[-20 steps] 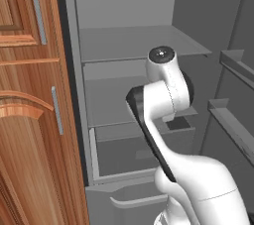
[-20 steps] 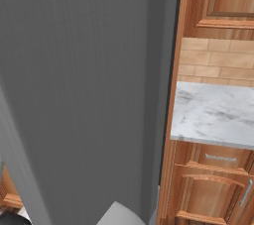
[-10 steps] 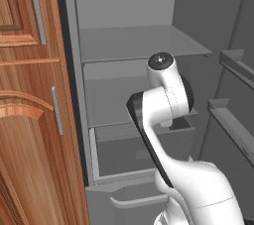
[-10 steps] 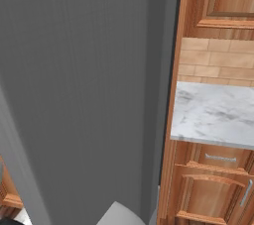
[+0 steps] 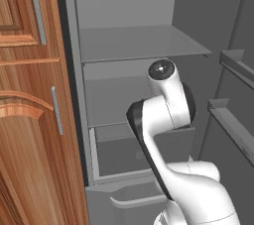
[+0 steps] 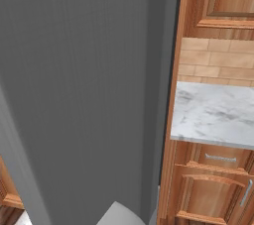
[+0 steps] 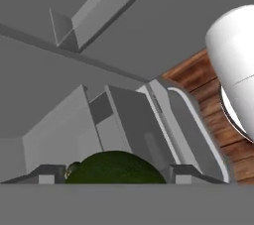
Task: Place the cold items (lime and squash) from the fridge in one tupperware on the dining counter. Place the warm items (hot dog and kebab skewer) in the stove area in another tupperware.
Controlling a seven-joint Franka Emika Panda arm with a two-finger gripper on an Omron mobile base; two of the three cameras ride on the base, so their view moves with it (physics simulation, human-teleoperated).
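In the hand view a dark green, rounded squash with a small stub at its left end sits between my two fingertips. My gripper is shut on it, one finger against each side. Behind it are the fridge's grey walls and door bins, seen tilted. In the left base view my white arm stands in front of the open fridge, its wrist bent over above the lower drawer, and it hides the hand. The lime, hot dog, kebab skewer and tupperware are out of view.
The fridge has bare grey shelves and an open lower drawer. Door bins jut in at the right, and a wooden cabinet stands at the left. The grey fridge door stands close, beside a marble counter.
In the left base view the arm's wrist and elbow have sunk a little. The dark hand part seen beside the forearm earlier is now hidden behind the arm. The jaws stand as before.
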